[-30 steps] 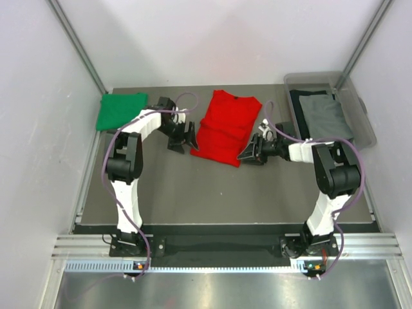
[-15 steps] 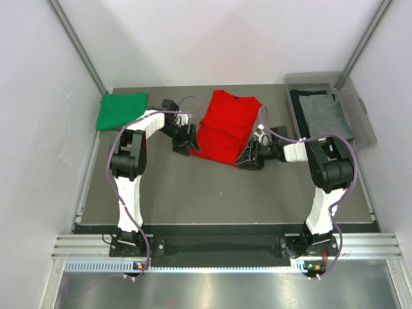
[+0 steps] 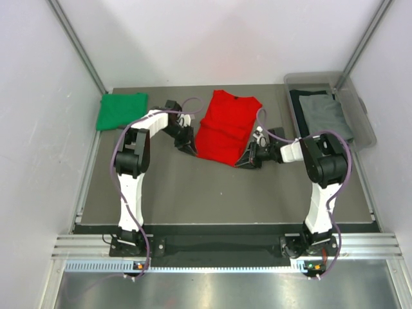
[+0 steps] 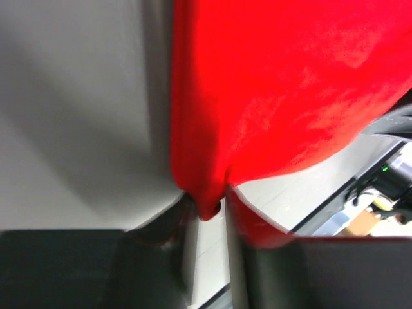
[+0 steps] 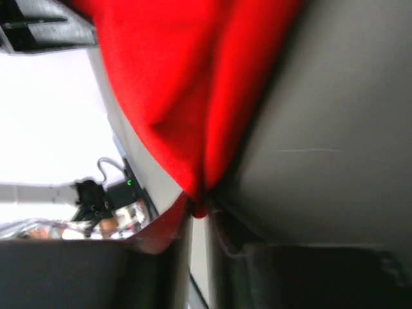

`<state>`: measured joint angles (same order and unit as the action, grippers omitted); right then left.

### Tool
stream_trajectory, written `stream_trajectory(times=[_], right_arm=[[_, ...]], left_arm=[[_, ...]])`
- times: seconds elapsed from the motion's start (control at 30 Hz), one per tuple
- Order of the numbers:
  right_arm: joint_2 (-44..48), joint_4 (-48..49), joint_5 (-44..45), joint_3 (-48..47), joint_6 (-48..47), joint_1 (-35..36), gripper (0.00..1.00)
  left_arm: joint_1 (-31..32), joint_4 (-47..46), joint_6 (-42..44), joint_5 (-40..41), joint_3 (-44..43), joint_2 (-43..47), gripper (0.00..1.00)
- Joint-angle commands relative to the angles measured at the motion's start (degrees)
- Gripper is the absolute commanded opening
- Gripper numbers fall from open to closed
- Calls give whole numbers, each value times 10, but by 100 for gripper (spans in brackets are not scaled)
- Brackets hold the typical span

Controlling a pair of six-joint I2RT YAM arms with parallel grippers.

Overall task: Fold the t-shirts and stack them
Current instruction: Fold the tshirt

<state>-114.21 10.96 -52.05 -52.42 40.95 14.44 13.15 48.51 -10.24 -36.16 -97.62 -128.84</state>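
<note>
The green t-shirt (image 3: 121, 111) lies folded at the far left corner of the table (image 3: 193, 193). The left end effector (image 3: 189, 147) is clamped on the near left corner of the red t-shirt (image 3: 225, 125), which lies at the table's rear centre. The right end effector (image 3: 246, 161) is clamped on its near right corner. The grey t-shirt (image 3: 325, 114) lies in the clear bin (image 3: 364, 125) at the right.

red tee (image 3: 225, 125) mid surface (image 3: 193, 187), roughly folded, kinda rumpled across middle, dark collar at far end; both near corners bunched up n pinched; green tee (image 3: 120, 111) folded flat, far-left corner; grey tee (image 3: 326, 116) folded on dark one (image 3: 297, 106), inside clear bin (image 3: 313, 75) far right
</note>
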Motion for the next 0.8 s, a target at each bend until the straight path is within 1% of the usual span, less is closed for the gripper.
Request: stream_trajectory(times=[0.0, 0.03, 0.07, 0.1, 0.17, 0.27, 0.3, 0.37, 0.4, 0.43, 0.47, 0.6, 0.67, 0.77], right_arm=[[-15, 43, 48, 20, 14, 7, 8], [-4, 49, 49, 28, 16, 6, 5], [3, 54, 49, 34, 16, 5, 2], [23, 56, 48, 37, 15, 3, 0], [50, 62, 41, 53, 14, 0, 0], [123, 58, 40, 80, 17, -2, 0], [167, 57, 42, 89, 16, -2, 0], [213, 36, 52, 110, 15, -4, 0], [256, 28, 55, 115, 12, -5, 0], [278, 19, 56, 125, 8, -5, 0], [297, -7, 56, 127, 3, -8, 0], [377, -64, 42, 144, 1, -20, 0], [398, -85, 40, 150, -3, -26, 0], [436, -89, 50, 169, -3, -31, 0]], left_arm=[[3, -2, 16, 29, -28, -19, 15], [4, -1, 19, 35, -32, -17, 3], [6, 0, 27, 39, -34, -13, 0], [8, 0, 32, 42, -33, -1, 0], [14, -3, 52, 36, -28, 18, 0], [34, -8, 69, 54, -13, 77, 0], [41, -10, 72, 62, -8, 111, 0], [61, -16, 83, 92, 0, 163, 0], [68, -17, 86, 103, 7, 180, 0], [73, -18, 88, 113, 10, 195, 0], [82, -21, 93, 126, 15, 222, 0], [89, -16, 97, 149, 34, 267, 0], [89, -16, 112, 149, 39, 288, 0], [90, -15, 115, 148, 38, 297, 0]])
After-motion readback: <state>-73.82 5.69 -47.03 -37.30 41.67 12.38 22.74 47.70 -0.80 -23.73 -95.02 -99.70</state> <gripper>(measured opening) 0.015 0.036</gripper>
